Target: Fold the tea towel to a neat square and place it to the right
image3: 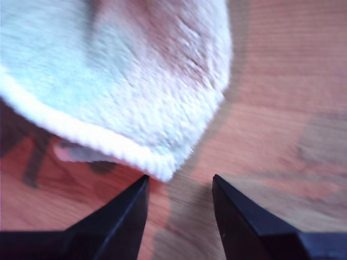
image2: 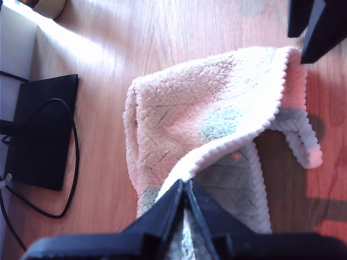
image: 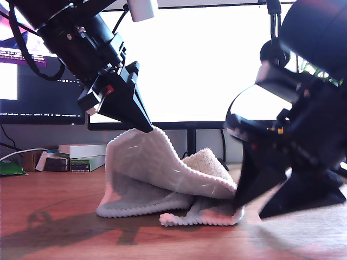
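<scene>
Fluffy pale beige-pink terry tea towel (image: 157,179) on wooden desk (image: 54,216), hem pinched and lifted by my first pincer (image2: 186,187), my second pincer (image3: 179,187) spread empty just beside its corner.

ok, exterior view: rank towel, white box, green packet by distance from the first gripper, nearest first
1. Tea towel: its raised edge is pinched in my first gripper.
2. White box: toward the exterior view's left, under the monitor, stacked on other small boxes.
3. Green packet: at the exterior view's far left edge, on the wooden table.
</scene>
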Available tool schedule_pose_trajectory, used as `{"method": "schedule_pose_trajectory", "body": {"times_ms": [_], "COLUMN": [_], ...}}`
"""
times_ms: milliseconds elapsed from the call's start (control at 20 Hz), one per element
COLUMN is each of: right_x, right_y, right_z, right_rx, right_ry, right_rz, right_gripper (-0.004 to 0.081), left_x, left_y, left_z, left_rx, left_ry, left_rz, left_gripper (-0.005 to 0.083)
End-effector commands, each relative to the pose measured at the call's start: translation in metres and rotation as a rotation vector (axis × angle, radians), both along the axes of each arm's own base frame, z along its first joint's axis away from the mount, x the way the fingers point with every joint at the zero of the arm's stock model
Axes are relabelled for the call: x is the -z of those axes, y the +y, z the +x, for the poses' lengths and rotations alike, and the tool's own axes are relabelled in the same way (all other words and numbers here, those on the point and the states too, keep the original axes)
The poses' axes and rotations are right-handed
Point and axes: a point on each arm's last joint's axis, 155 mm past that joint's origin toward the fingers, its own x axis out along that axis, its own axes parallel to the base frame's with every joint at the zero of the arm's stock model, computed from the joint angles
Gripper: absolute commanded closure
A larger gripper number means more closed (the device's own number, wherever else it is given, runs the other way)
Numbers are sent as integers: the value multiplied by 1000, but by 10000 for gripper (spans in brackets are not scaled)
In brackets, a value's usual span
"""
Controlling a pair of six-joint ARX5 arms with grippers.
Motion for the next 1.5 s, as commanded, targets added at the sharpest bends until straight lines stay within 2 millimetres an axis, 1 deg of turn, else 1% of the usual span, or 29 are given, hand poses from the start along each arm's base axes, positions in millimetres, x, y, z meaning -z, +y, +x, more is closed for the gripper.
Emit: {"method": "schedule_pose_trajectory", "body": {"times_ms": [0,200,350,450,500,600,650,750,950,1050,1150,1200,1350,1450], "right_x": [1,-1,3,5,7,11,11,11,17,8,-8,-17,-49,-72], "right_y": [4,9,3,0,-1,-2,-3,-5,-12,-12,-14,-19,-31,-34], "right_z": [5,11,12,14,14,11,11,13,4,7,15,19,36,43], "right_rx": [16,67,112,140,140,140,139,137,26,-31,-90,-115,-147,-183], "right_ry": [2,13,29,31,36,47,45,33,31,21,-8,-21,-74,-101], "right_rz": [14,70,58,50,46,33,29,16,-111,-176,-269,-333,-483,-547], "right_gripper": [434,435,445,499,572,766,779,780,781,781,781,781,781,781], "left_x": [-13,-19,-29,-34,-34,-31,-29,-26,-20,-19,-22,-26,-42,-57], "left_y": [-5,-7,-11,-12,-13,-10,-9,-4,17,26,32,34,42,48], "left_z": [2,4,8,9,9,7,6,7,19,23,27,29,32,35], "left_rx": [3,2,2,2,2,2,1,-16,-95,-125,-145,-156,-185,-205], "left_ry": [-19,-28,-44,-51,-51,-39,-32,-31,-47,-50,-62,-75,-114,-148], "left_rz": [-30,-40,-56,-64,-64,-52,-44,-21,42,62,65,65,45,17], "left_gripper": [797,797,797,797,797,797,797,797,797,797,797,797,797,797]}}
